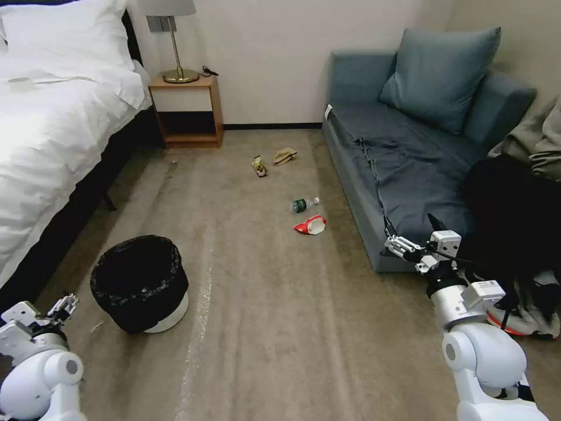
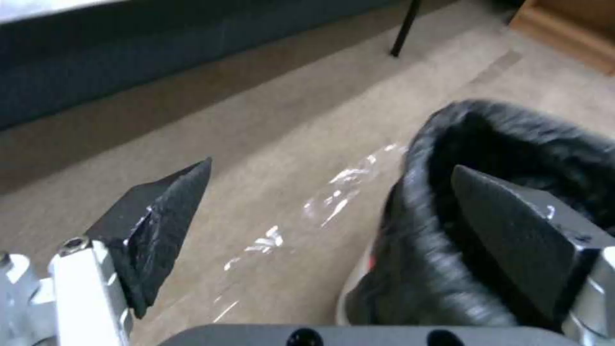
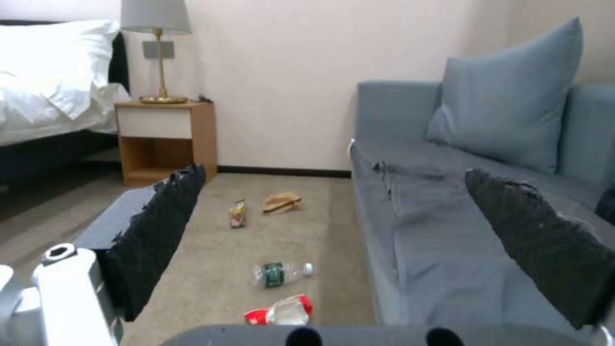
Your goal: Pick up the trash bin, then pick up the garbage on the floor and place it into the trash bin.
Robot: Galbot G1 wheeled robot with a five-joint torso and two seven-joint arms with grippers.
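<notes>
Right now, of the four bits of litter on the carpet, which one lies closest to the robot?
The crumpled red-and-white wrapper, lying near the sofa's front edge. The clear bottle sits just beyond it; the brown-gold snack wrapper and tan paper lie farther off.

one trash bin [image 1: 140, 283], four garbage pieces [image 1: 310, 225], one lamp [image 1: 174, 41], two tools [image 1: 63, 305]

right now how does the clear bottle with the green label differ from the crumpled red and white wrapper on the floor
The clear plastic bottle with the green label keeps its round, elongated shape and lies on its side; the crumpled red-and-white wrapper is a squashed, irregular wad. The bottle is see-through with a green band; the wrapper is opaque. In the head view the bottle lies farther from the robot, the wrapper nearer. Both rest on the carpet beside the blue sofa, close together, untouched.
</notes>
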